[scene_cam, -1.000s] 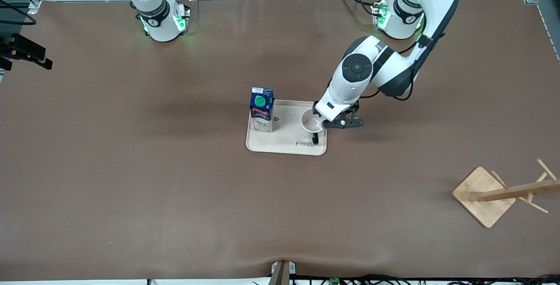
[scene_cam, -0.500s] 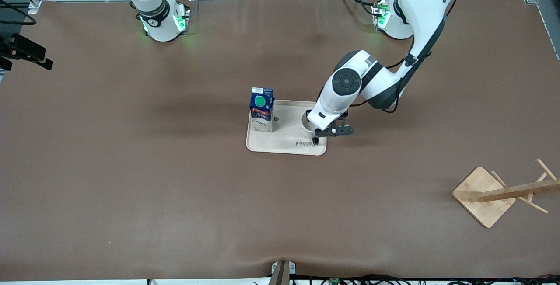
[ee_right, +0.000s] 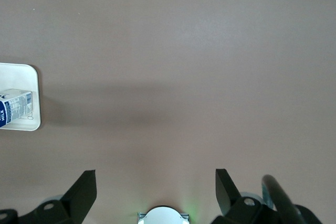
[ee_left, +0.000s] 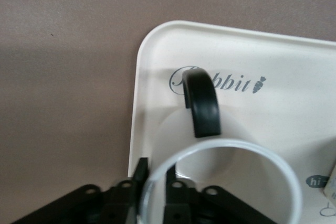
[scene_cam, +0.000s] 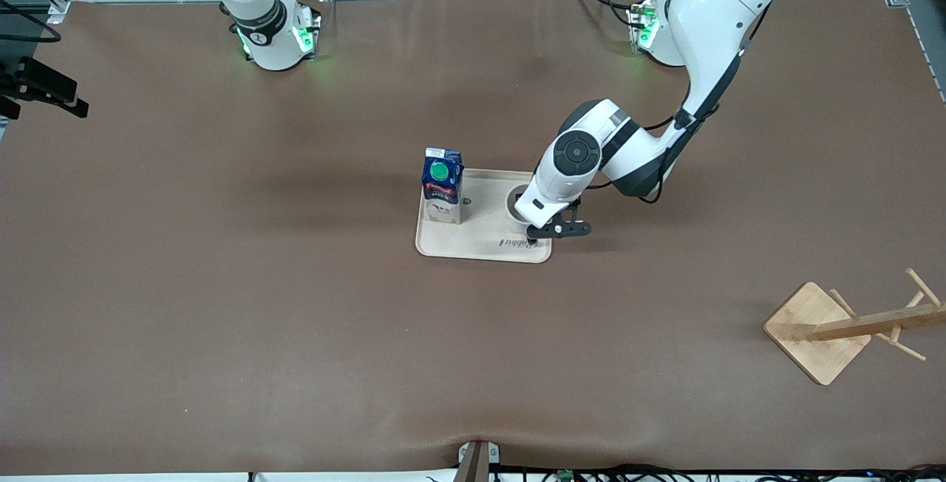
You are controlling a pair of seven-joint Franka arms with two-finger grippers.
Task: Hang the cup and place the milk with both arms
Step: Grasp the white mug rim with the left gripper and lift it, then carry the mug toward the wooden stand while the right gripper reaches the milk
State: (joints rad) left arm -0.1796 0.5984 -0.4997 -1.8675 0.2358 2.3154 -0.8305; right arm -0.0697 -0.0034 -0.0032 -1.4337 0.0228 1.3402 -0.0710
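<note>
On the cream rounded tray (scene_cam: 473, 244) mid-table, the glossy white cup (ee_left: 220, 182) stands toward the left arm's end with the blue milk (scene_cam: 442, 185) carton beside it, the left gripper (ee_left: 153, 182) straddling the cup's rim, jaws apart, the right gripper (ee_right: 156, 192) waiting spread above bare brown table (scene_cam: 222, 282), a wooden rack (scene_cam: 842, 327) well apart.

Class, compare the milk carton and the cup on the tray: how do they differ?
The milk is a dark-blue carton with a green cap; the cup is white and round with a black handle. The milk stands taller than the cup. The milk stands free, while the left claw straddles the cup's rim, one finger inside and one outside. Both stand on the cream tray.
</note>
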